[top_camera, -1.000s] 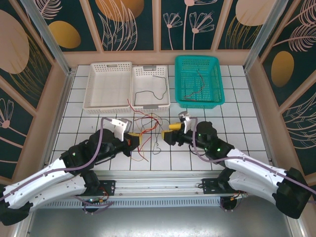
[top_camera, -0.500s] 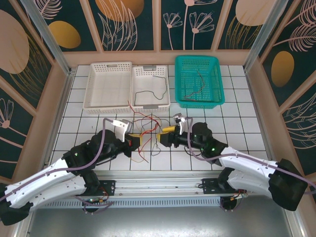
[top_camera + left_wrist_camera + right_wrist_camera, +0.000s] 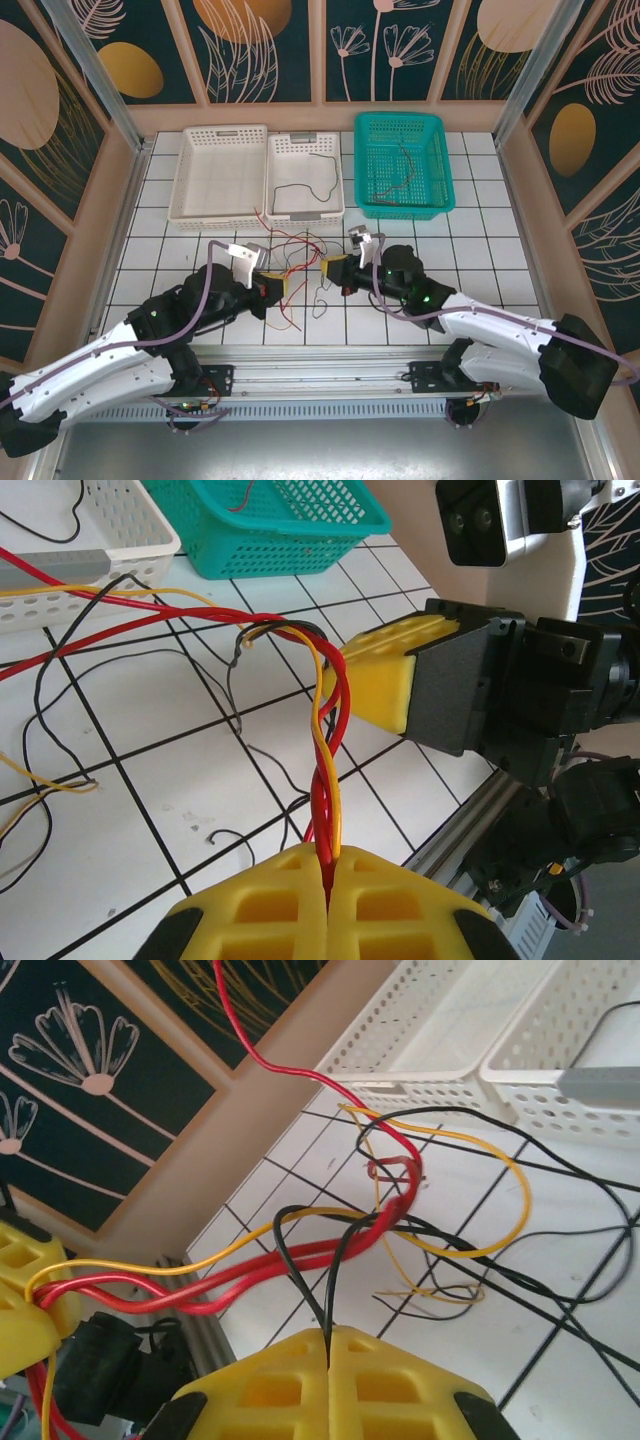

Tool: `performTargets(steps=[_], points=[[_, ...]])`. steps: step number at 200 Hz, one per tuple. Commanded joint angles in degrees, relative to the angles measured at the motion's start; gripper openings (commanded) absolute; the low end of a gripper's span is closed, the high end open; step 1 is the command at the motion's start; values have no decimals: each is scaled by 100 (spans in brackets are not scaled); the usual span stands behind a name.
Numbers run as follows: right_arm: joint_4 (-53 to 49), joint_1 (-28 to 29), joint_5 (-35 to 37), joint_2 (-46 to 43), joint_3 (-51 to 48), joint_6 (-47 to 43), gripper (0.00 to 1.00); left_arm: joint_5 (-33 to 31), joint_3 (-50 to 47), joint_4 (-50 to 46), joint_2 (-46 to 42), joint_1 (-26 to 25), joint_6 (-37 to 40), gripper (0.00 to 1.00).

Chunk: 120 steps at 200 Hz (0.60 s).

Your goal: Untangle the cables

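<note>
While the left end effector (image 3: 328, 868) pinches the twisted red and yellow wires (image 3: 322, 770) at its tips and the right end effector (image 3: 328, 1338) clamps black wires (image 3: 331, 1305), a hard pull apart could cinch everything tighter!
</note>
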Motion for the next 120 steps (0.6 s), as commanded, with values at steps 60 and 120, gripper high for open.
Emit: performTargets(steps=[60, 120], points=[[-1868, -1096, 1150, -1355, 355, 83, 0, -268, 235, -666, -166, 23, -142, 0], [-2902, -2400, 1150, -2094, 500, 255, 0, -843, 906, -1635, -154, 27, 74, 0]])
